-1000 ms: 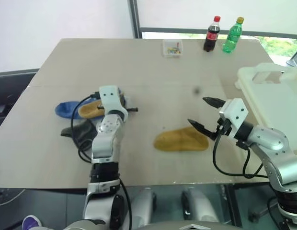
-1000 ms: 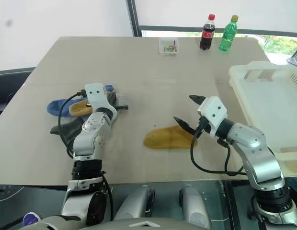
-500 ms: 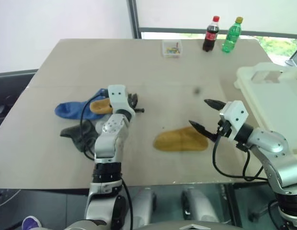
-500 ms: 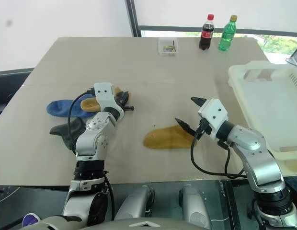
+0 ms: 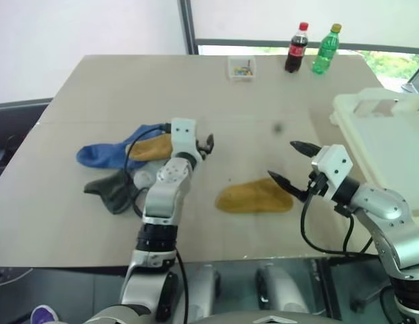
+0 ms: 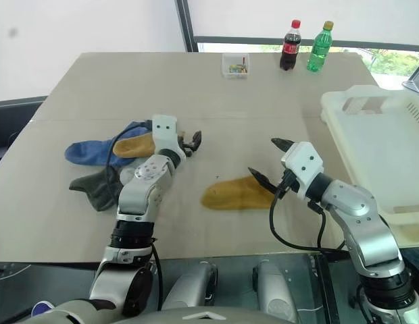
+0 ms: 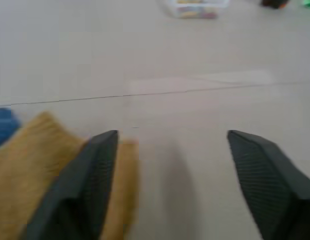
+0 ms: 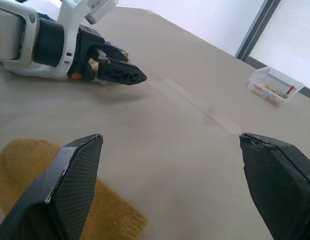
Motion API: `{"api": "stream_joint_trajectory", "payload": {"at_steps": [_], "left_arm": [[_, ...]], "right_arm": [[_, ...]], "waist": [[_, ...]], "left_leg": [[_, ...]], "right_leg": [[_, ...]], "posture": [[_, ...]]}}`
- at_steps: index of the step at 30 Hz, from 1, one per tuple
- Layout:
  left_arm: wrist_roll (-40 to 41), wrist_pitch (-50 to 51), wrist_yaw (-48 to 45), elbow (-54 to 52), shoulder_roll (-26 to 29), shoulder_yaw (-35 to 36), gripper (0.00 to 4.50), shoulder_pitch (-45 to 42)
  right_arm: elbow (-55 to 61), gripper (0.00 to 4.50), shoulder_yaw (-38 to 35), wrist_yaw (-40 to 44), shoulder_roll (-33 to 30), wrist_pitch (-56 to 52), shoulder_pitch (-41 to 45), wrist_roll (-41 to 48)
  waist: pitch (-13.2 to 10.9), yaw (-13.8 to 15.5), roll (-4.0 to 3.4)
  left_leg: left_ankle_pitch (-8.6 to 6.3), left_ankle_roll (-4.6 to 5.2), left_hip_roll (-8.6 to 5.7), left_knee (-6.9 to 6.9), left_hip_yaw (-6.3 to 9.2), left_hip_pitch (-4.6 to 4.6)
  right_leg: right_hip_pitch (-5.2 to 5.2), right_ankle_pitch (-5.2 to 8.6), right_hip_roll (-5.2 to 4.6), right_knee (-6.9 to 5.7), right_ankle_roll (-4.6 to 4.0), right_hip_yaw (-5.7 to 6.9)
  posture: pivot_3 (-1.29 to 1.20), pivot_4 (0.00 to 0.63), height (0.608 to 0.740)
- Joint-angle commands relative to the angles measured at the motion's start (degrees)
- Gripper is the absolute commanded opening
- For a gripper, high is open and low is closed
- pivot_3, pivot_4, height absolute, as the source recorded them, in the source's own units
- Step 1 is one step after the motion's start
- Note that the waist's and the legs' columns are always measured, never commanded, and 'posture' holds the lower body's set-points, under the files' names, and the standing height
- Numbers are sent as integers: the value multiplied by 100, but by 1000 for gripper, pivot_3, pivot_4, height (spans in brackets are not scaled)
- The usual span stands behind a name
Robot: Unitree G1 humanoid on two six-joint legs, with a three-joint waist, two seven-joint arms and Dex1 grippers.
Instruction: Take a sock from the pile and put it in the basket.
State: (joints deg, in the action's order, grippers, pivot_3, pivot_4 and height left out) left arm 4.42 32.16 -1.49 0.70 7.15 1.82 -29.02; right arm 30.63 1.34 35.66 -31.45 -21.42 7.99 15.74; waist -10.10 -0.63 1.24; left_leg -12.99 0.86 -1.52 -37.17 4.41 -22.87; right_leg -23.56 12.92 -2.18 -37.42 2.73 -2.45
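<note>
On the tabletop (image 5: pixel 263 94) the pile (image 5: pixel 118 169) lies toward the left edge: a blue sock (image 5: pixel 105 154), a mustard-yellow sock (image 5: pixel 154 146) overlapping it, and a dark green sock (image 5: pixel 113 191) nearer the front edge, all loosely touching. The left end effector (image 6: pixel 194 142) sits at the pile's right side with its black fingers spread apart and nothing between them; in the left wrist view one finger (image 7: pixel 82 185) overlaps the yellow sock's edge while the other stands over bare tabletop, so this sock looks freshly let go rather than gripped. A second mustard-yellow sock (image 5: pixel 255 197) lies alone near the middle of the front edge — well apart from the pile and between the two arms, which reads as a handover spot within the right arm's reach. The right end effector (image 5: pixel 288 163) hangs just beside that lone sock's right end, fingers wide apart and empty, held still well above the tabletop, apparently waiting. The basket (image 5: pixel 392 145) stands at the right edge of the tabletop, on the right arm's side, which would explain why that arm does the final carry; no sock can be made out inside it. A small clear box (image 5: pixel 242 67) and two bottles (image 5: pixel 311 48) stand along the far edge, out of the way.
</note>
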Motion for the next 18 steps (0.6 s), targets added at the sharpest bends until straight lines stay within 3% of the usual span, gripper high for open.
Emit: {"api": "stream_joint_trajectory", "payload": {"at_steps": [1, 7, 8, 11, 14, 17, 18], "left_arm": [[-254, -54, 176, -156, 39, -66, 3912, 4], [-396, 5, 197, -122, 26, -80, 3912, 79], [-401, 29, 194, -105, 19, -72, 3688, 86], [-397, 29, 186, -108, 2, -45, 2667, 102], [-395, -4, 162, -120, 1, -46, 1196, 105], [-393, -18, 150, -124, 2, -47, 184, 105], [-393, -20, 152, -124, 1, -43, 83, 105]], "right_arm": [[258, 4500, -118, -50, -27, 92, 10, -4], [212, 4500, -80, -33, -13, 118, 42, -3], [202, 4500, -75, -30, -12, 122, 50, -5], [185, 4500, -73, -24, -13, 131, 66, -7], [176, 4500, -77, -15, -20, 140, 70, -6], [169, 4500, -70, -9, -25, 152, 73, -14], [166, 4500, -72, -9, -23, 153, 76, -14]], "waist": [[0, 11, 0], [0, 16, 0], [0, 16, 0], [0, 13, 0], [0, 13, 0], [0, 13, 0], [0, 12, 0]], "left_leg": [[0, 0, -2, 0, -1, 0], [0, 0, -2, 0, 1, -1], [0, 0, -2, 0, 2, -1], [0, 0, -2, 0, 1, -1], [0, 0, -2, 0, 1, -1], [0, 0, -2, 0, 1, -1], [0, 0, -2, 0, 1, -1]], "right_leg": [[0, 0, -3, 0, 0, 0], [0, 0, -4, 1, 0, 2], [0, 0, -4, 0, 0, 2], [0, 0, -4, 1, 0, 2], [0, 0, -4, 1, 0, 2], [0, 0, -4, 0, 0, 2], [0, 0, -5, 1, 0, 2]], "posture": [[0, 150, 740], [0, 150, 740], [0, 150, 740], [0, 150, 740], [0, 150, 740], [0, 150, 740], [0, 150, 740]]}}
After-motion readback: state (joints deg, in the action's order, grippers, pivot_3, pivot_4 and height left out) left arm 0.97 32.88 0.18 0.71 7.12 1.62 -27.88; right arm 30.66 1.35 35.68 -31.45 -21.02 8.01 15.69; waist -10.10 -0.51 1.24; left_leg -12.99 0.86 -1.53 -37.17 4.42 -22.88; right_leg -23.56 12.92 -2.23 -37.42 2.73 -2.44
